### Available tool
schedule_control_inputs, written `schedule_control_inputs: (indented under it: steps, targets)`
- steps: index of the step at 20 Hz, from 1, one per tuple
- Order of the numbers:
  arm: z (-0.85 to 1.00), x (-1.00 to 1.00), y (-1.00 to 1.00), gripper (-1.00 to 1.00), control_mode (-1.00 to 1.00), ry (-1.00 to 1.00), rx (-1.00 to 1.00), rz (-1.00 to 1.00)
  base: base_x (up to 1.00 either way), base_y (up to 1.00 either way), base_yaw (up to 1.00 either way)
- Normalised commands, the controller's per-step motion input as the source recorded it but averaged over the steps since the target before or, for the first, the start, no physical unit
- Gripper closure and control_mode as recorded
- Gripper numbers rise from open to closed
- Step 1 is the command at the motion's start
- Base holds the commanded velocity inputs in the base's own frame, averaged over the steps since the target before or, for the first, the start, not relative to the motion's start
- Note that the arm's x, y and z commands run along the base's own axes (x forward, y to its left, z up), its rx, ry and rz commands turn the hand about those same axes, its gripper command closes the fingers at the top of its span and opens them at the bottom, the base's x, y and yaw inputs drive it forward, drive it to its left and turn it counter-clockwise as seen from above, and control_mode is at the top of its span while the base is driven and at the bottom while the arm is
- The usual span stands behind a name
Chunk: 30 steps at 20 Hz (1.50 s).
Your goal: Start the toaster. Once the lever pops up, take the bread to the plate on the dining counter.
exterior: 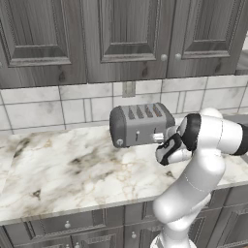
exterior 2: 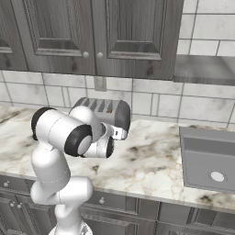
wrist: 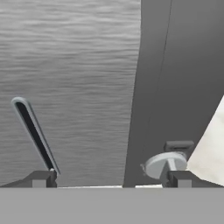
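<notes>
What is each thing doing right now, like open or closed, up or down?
toaster: upright on the marble worktop, against the tiled wall.
hand: open, right up against the toaster's side, holding nothing.
cupboard doors: shut.
drawers: shut.

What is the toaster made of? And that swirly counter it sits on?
The toaster looks like brushed grey metal: the hand view shows fine streaks across its side and a dull sheen. The counter looks like polished marble, white with grey-brown veins, though it might be an imitation.
</notes>
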Motion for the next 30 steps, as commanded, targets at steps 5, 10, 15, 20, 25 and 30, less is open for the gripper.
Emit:
schedule_control_inputs:
  steps: [5, 10, 15, 20, 25, 30]
  targets:
    - [0.20, -0.07, 0.00, -1.00, -1.00, -0.02, 0.00, 0.00, 0.00, 0.00, 0.00]
    - [0.24, -0.19, 0.00, -1.00, -1.00, 0.00, 0.00, 0.00, 0.00, 0.00, 0.00]
    - [0.23, -0.06, 0.00, -1.00, -1.00, 0.00, 0.00, 0.00, 0.00, 0.00, 0.00]
    - [0.29, 0.00, 0.00, -1.00, -1.00, -0.01, 0.00, 0.00, 0.00, 0.00, 0.00]
    - [0.29, 0.00, 0.00, -1.00, -1.00, -0.02, 0.00, 0.00, 0.00, 0.00, 0.00]
    - [0.28, -0.17, 0.01, -1.00, -1.00, -0.07, -0.01, 0.00, 0.00, 0.00, 0.00]
